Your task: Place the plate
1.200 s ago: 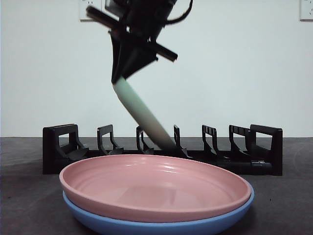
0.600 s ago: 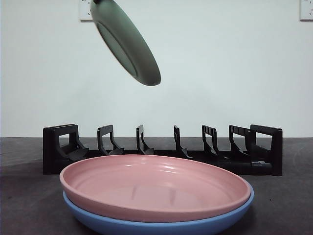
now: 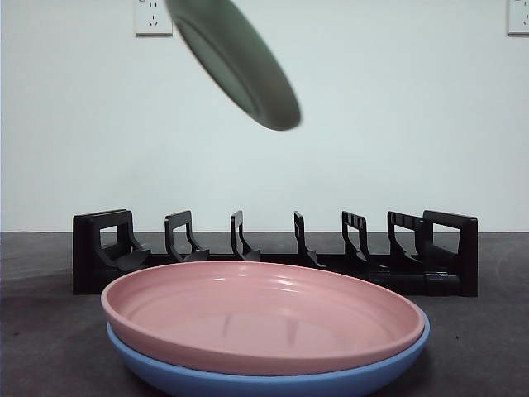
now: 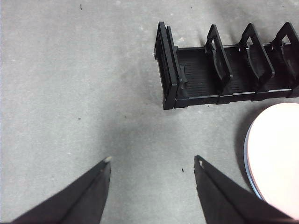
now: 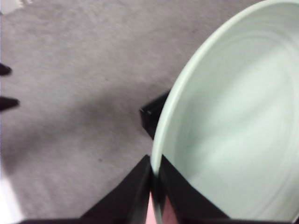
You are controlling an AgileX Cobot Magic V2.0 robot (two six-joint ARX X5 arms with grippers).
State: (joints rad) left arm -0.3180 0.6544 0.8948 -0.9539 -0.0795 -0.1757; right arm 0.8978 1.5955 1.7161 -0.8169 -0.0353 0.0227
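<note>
Green plate (image 3: 235,59): I hold it in the air, tilted, high above the rack; in the front view its top runs out past the upper edge, and its lower rim hangs well clear of the dividers.
Green plate, my right wrist view (image 5: 233,121): its pale inner face fills most of the picture's right half, the rim curving down to where I grip it.
My right gripper (image 5: 153,186): pressed together on the green plate's rim, one jaw on each face of it.
My left gripper (image 4: 152,163): spread wide, nothing between its jaws, hanging over bare counter near one end of the rack.
Rack (image 3: 273,252): black, long, standing on the counter with upright dividers along it and a taller loop at each end; every slot I can see is bare.
Rack, left wrist view (image 4: 224,65): one end and three dividers show.
Pink plate (image 3: 264,310): right way up, in front of the rack, nested in the blue plate.
Blue plate (image 3: 273,380): flat on the counter under the pink plate; only its rim shows.
Counter (image 3: 50,347): dark grey, carrying the rack and the two stacked plates.
Wall socket (image 3: 153,16): on the white wall behind the rack, beside the green plate.
</note>
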